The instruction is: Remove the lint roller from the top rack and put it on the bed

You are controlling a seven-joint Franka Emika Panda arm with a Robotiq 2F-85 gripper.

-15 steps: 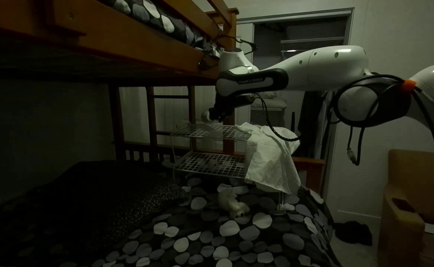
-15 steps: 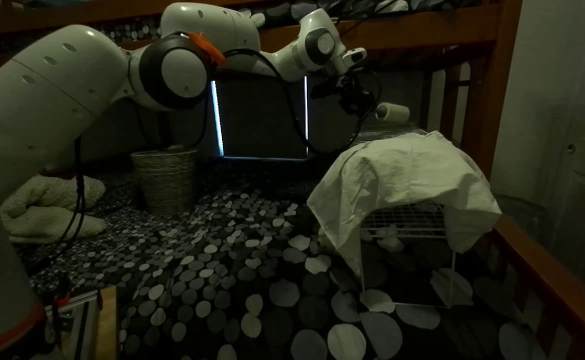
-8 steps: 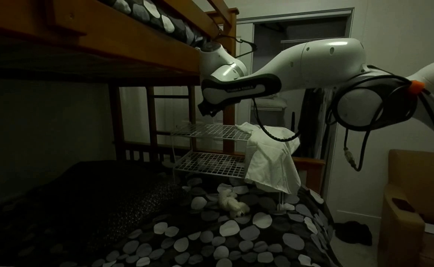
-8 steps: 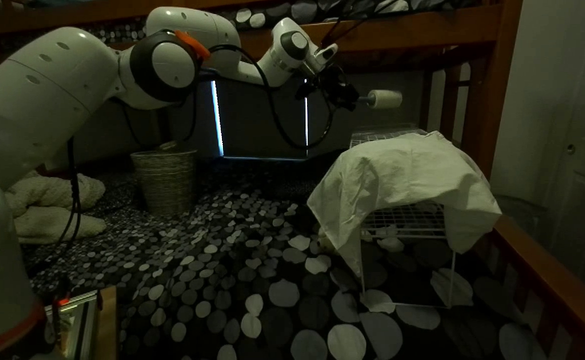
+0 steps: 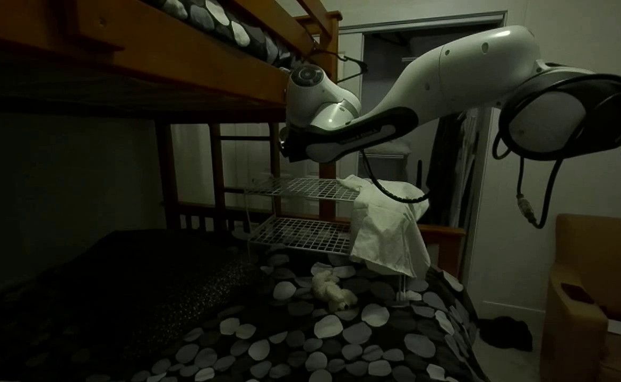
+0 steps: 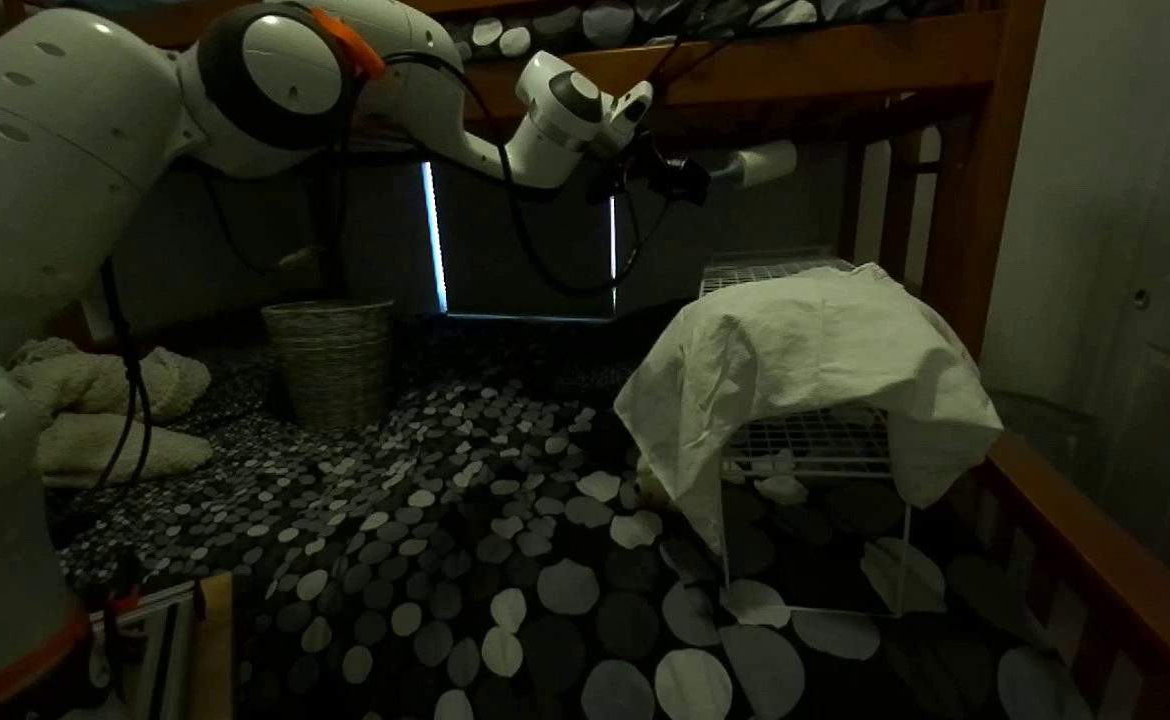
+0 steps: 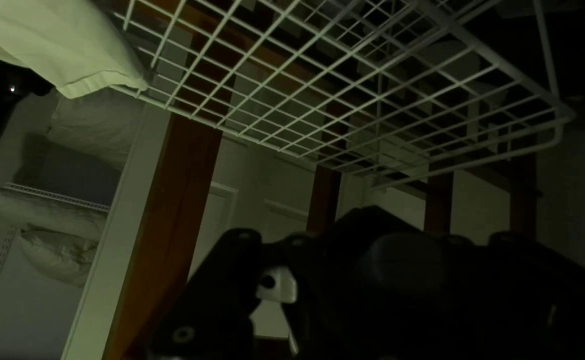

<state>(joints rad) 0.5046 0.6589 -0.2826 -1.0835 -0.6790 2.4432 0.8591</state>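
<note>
The lint roller, with a white roll (image 6: 769,162) and a bluish handle, is in the air above the rack in an exterior view, its roll end tilted slightly up. My gripper (image 6: 697,182) is shut on its handle. In an exterior view the arm hides most of the gripper and the roller. In the wrist view the jaws (image 7: 372,270) are very dark, with a faint rounded shape between them. The white wire rack has a top shelf (image 5: 302,188), also in view here (image 6: 760,273), apart from the roller. The bed (image 5: 284,347) has a black cover with grey and white dots (image 6: 445,520).
A white cloth (image 6: 815,340) hangs over the rack's end. A plush toy (image 5: 333,291) lies on the bed before the rack. A wicker basket (image 6: 330,360) and cream blanket (image 6: 115,410) are on the bed. The upper bunk's wooden rail (image 6: 795,70) is close above the arm.
My gripper has carried the lint roller up and back from just above the top shelf, and the roll end now tilts upward. The arm's elbow has risen. The rack and cloth have not moved.
</note>
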